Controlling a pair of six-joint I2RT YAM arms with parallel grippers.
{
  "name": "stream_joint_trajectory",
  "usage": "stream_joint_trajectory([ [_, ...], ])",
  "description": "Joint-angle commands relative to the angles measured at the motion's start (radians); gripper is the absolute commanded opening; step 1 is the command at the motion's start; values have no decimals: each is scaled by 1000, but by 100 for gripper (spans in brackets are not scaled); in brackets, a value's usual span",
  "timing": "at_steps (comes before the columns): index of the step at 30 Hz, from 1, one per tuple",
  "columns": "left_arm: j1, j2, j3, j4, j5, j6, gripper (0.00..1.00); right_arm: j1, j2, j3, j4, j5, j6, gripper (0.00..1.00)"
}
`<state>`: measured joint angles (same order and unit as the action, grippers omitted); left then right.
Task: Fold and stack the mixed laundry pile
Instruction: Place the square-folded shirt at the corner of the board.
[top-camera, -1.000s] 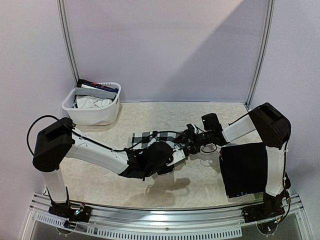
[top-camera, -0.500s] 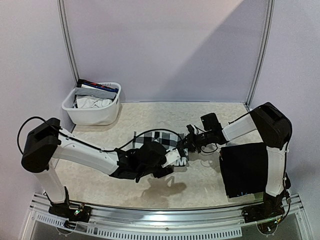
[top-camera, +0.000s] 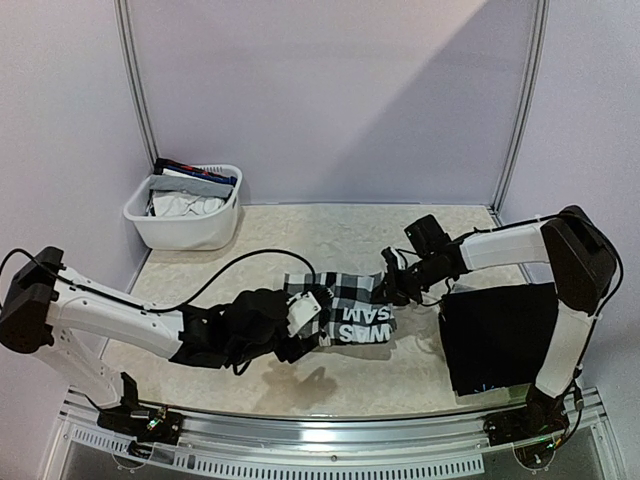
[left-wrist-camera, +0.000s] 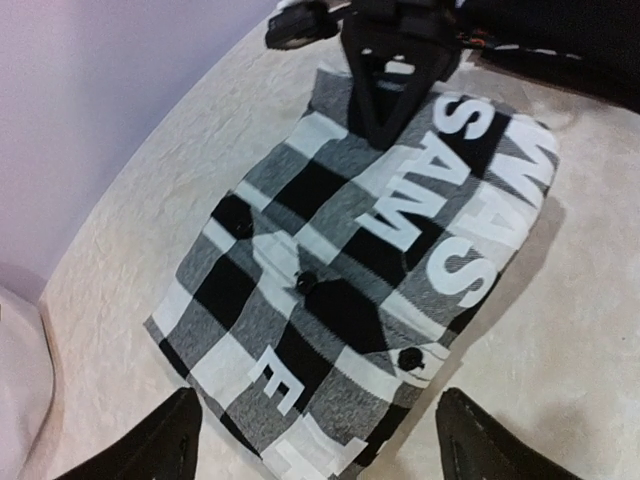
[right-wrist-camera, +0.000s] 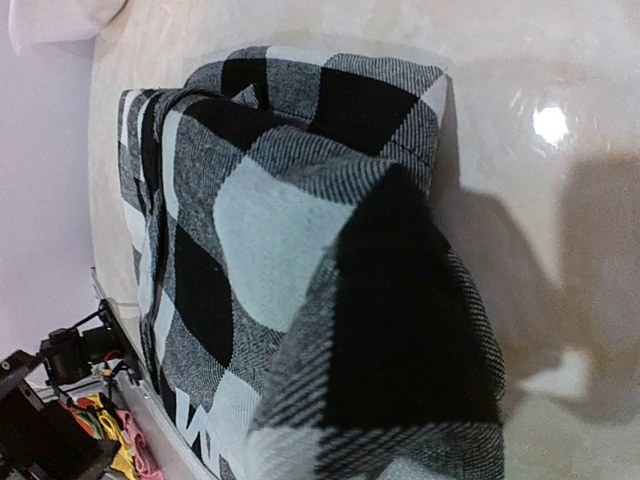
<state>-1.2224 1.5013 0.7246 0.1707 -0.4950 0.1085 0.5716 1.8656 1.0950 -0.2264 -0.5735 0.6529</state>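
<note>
Lying mid-table, the checkered shirt (top-camera: 350, 305) is a compact folded slab, black and white squares with white block letters across its near half, buttons showing on the top face in the left wrist view (left-wrist-camera: 350, 280); its edges look fairly square, the layers thick at the left end. Right gripper (top-camera: 392, 288) has its jaws pressed together on the shirt's right end; the right wrist view shows cloth (right-wrist-camera: 300, 250) drawn up in a peak toward the camera, so only a small pinch of the upper layers looks held. Left gripper (top-camera: 305, 315) hangs just beside the shirt's left end, fingers (left-wrist-camera: 160, 440) spread wide with nothing between them. Judged step: shifting the finished fold toward the folded black cloth (top-camera: 495, 335), which lies flat at the table's right near side. To do it well, I would slide the bundle low across the table (top-camera: 300, 235) instead of hoisting it, since a one-end pinch may peel the top layers open; bring the left jaws onto the left end if the fold starts to spread; land it square on the black cloth, edges matched. Remaining garments (top-camera: 185, 205) sit heaped in the white basket (top-camera: 190, 238) at the far left, well apart.
</note>
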Motion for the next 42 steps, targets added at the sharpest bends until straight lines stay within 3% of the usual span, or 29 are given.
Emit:
stream_joint_trajectory([
  [1, -11, -61, -72, 32, -48, -65, 98, 39, -74, 29, -224, 128, -117, 2],
  [17, -8, -36, -184, 245, -112, -137, 99, 80, -246, 93, -617, 406, -190, 0],
  [27, 5, 57, -91, 230, -98, -175, 100, 95, -340, 124, -768, 562, -190, 0],
  [42, 30, 29, -154, 247, -30, -200, 100, 176, -458, 266, -1095, 764, -127, 0],
])
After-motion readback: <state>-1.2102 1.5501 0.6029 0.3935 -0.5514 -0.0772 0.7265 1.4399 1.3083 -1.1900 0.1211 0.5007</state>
